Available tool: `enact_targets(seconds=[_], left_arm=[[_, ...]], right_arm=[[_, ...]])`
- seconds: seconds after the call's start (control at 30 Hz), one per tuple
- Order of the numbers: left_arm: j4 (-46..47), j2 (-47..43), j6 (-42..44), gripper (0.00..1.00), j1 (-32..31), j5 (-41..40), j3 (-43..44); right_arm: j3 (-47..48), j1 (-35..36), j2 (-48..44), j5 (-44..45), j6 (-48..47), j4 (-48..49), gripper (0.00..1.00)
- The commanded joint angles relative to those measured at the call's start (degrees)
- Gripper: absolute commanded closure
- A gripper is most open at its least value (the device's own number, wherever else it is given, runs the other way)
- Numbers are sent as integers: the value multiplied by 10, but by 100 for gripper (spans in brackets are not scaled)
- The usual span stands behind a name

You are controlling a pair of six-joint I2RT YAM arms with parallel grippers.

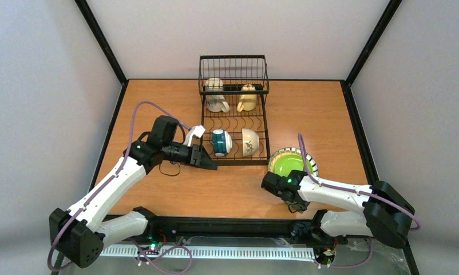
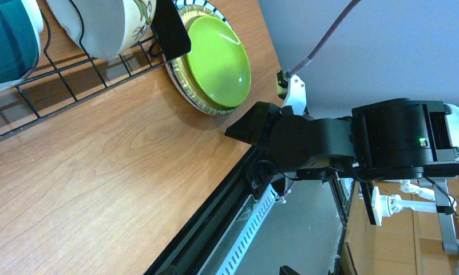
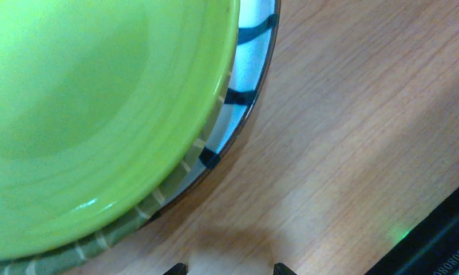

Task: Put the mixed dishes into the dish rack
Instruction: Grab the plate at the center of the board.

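At the left, the left gripper (image 1: 209,164) hangs with its jaws spread and nothing between them, its tips just beside the near left corner of the black wire dish rack (image 1: 233,57), which stands on the wood-grain tabletop (image 1: 158,103). The rack's tall basket section at the far end holds two mugs side by side: a white ceramic mug (image 1: 216,96) on the left and a smaller cream-yellow mug (image 1: 248,99) on the right. In the lower tray of curved slots, a teal-and-white bowl (image 1: 220,142) stands on edge, with a white bowl bearing a small motif (image 1: 250,141) on edge to its right (the slots between mugs and bowls hold nothing). Just off the rack's near right corner, a lime-green round plate (image 1: 287,165) lies stacked on a white plate with dark rim stripes (image 3: 247,57). The right gripper (image 2: 232,130) hovers at that stack's near edge, fingers parted over bare wood, holding nothing.
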Motion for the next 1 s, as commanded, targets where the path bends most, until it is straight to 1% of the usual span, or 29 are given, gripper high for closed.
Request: enact_targets(seconds=[0.0, 0.2, 0.4, 0.53, 0.8, 0.9, 0.97], left_arm=[[14, -9, -8, 0, -4, 6, 0], [9, -14, -5, 0, -4, 5, 1], [5, -16, -4, 0, -4, 4, 2], [5, -15, -2, 0, -4, 6, 4], [12, 4, 1, 0, -4, 16, 16], [16, 17, 4, 0, -3, 23, 23], [23, 27, 3, 0, -4, 30, 23]], right_arm=[[1, -16, 13, 32, -1, 25, 13], [12, -35, 41, 41, -23, 46, 13], [39, -44, 60, 35, -41, 39, 13], [70, -39, 51, 4, -52, 2, 11], [115, -19, -14, -28, -32, -78, 11], [142, -9, -28, -22, -14, -111, 11], [164, -8, -37, -3, -1, -133, 11]])
